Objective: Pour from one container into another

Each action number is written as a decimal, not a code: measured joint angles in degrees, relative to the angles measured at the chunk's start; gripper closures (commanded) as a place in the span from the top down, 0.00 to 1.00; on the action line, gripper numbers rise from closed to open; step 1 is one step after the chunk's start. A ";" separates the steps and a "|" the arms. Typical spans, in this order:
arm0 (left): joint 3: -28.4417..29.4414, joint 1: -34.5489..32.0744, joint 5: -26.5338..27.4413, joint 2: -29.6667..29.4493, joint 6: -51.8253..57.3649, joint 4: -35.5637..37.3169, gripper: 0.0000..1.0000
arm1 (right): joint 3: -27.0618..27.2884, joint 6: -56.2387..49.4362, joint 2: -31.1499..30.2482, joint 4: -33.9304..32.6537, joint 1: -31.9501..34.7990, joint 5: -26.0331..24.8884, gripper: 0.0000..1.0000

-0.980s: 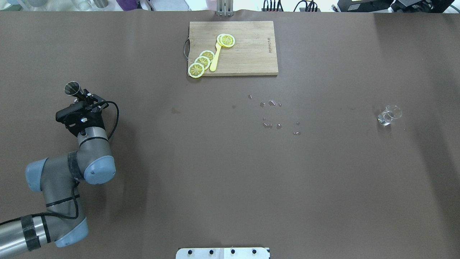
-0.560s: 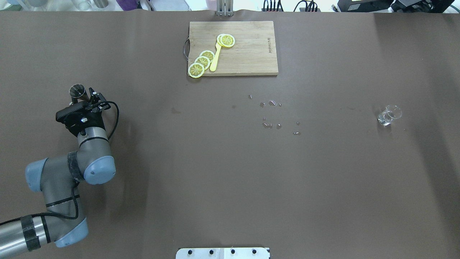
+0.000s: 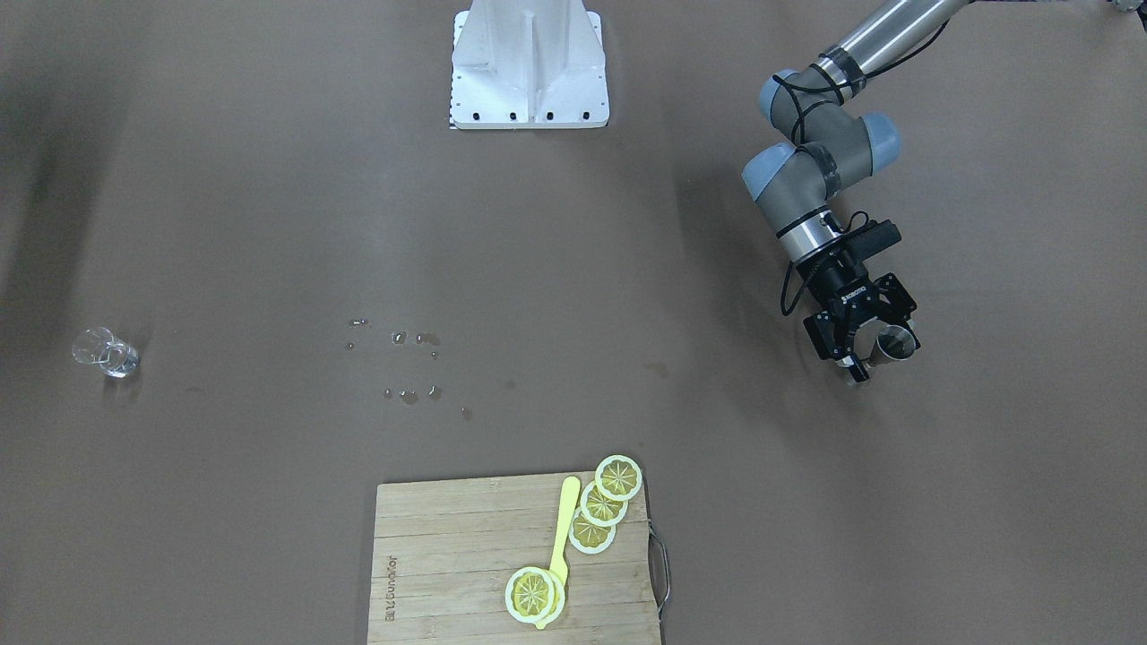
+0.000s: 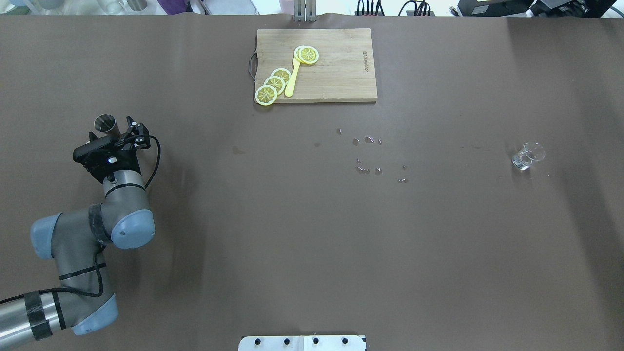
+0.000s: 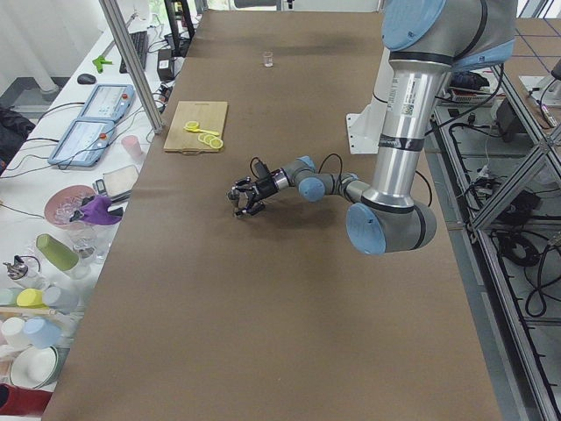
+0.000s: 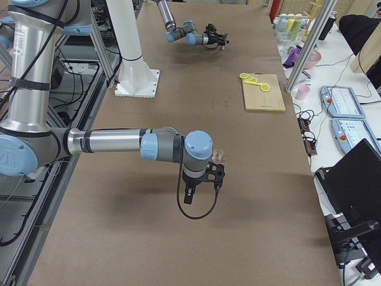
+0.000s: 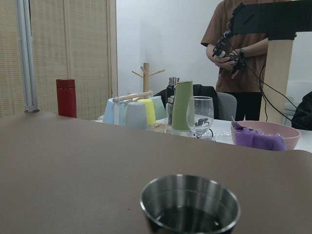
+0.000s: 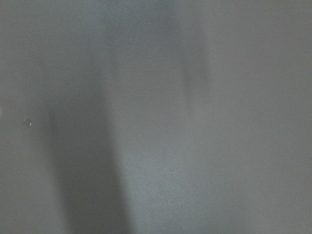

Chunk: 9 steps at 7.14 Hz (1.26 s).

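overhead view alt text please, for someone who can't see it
The robot's left claw, open, sits at a small metal cup on the left of a brown table. A cutting board with lemon slices lies at the far edge; a small glass is far right.

The cup (image 7: 190, 202) is shiny metal, the board (image 4: 336, 73) wood, the tabletop (image 4: 292, 243) matt.
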 measured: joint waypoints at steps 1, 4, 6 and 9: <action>-1.63 -0.53 -0.04 0.42 1.13 -0.02 0.97 | 0.03 0.00 0.09 0.00 0.00 0.01 1.00; -7.19 -1.73 -0.24 3.83 4.36 -0.08 0.97 | 0.14 0.00 0.20 0.02 -0.01 0.31 1.00; -10.32 -2.06 -0.37 5.67 5.94 -0.09 0.97 | 0.13 0.00 0.22 0.08 -0.01 0.39 1.00; -17.22 -4.94 -5.72 6.09 20.02 -2.38 0.97 | 0.17 0.00 0.27 0.09 -0.01 0.48 1.00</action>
